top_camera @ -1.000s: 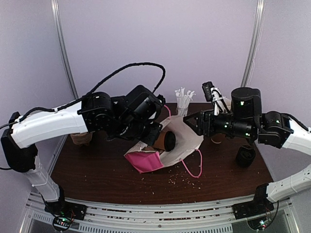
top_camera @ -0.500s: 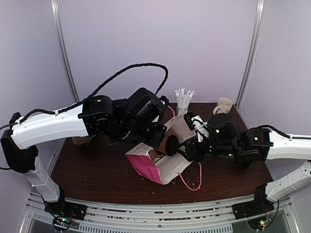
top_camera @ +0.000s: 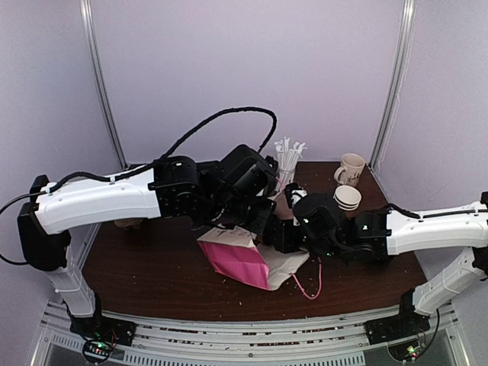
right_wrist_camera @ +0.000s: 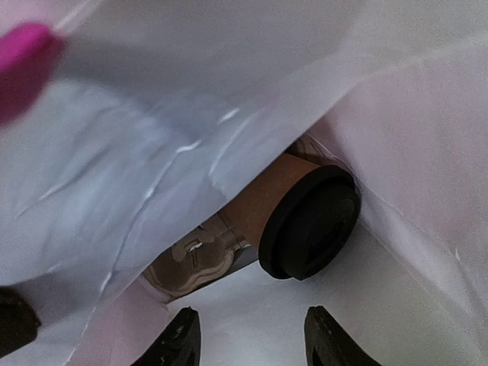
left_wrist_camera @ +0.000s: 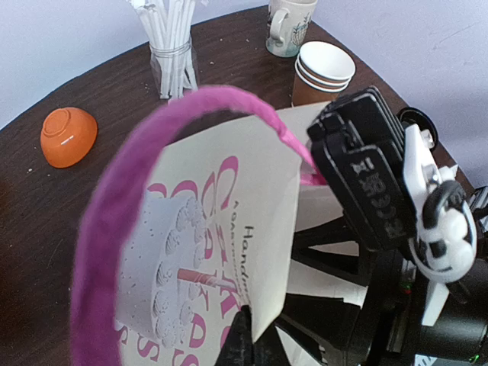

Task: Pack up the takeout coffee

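Takeout coffee lies on its side inside the paper bag, its black lid turned towards the right wrist camera. Only that view shows it. From the top camera both arms meet over the bag's mouth and cover the cup completely, and the left wrist view sees only the bag's outer printed panel. The cup's base is lost behind a fold of white paper, and a clear, shiny piece lies beside it that I cannot identify.

The right claw is inside the bag, its fingers spread apart with nothing between them, just short of the cup and not touching it. Only their tips show, cut off at the bottom edge. The left claw is pressed together on the bag's upper edge, holding the mouth open. The pink handle arches blurred across its view.

At the far side of the surface stand a glass of white straws, a printed mug and a stack of paper cups. An orange bowl shows in the left wrist view alone.
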You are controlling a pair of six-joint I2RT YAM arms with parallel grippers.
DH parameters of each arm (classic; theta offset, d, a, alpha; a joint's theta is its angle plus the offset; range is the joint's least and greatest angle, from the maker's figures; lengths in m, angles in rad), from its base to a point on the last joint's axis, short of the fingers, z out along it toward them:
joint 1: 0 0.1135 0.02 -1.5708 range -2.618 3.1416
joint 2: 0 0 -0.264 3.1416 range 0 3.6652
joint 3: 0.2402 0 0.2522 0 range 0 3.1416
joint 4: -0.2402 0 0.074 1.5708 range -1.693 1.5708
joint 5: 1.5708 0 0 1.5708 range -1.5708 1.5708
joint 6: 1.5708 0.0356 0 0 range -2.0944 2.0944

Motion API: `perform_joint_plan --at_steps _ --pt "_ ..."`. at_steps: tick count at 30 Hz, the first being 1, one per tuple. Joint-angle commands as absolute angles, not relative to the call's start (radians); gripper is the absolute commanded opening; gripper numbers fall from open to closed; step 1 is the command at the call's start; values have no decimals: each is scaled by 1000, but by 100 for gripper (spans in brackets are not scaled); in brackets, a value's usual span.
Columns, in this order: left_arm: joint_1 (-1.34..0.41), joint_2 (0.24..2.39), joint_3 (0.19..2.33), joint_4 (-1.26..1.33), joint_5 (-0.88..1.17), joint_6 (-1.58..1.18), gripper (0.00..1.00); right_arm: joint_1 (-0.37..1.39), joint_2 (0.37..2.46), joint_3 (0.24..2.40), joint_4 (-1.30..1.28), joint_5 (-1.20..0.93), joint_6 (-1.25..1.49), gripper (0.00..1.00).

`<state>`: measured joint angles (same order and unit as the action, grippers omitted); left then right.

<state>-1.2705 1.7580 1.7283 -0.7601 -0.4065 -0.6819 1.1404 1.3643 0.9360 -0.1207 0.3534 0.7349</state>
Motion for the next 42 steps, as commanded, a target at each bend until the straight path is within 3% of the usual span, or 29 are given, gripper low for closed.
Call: perform_joint_plan --at_steps 1,6,14,31,42 --pt "-1272 1745 1750 -696 -414 -706 0 1130 1401 901 -52 421 895 49" --pt "-1270 1716 1719 -675 -433 -733 0 1121 1425 866 36 407 949 55" --pt "-1264 1677 1657 -640 -440 -770 0 1104 1486 841 167 369 979 55" --pt "-1244 1636 1613 -579 -405 -766 0 1105 1641 933 305 232 922 73" --pt "-1239 1633 1608 -560 -388 -758 0 1106 1642 908 298 379 965 71"
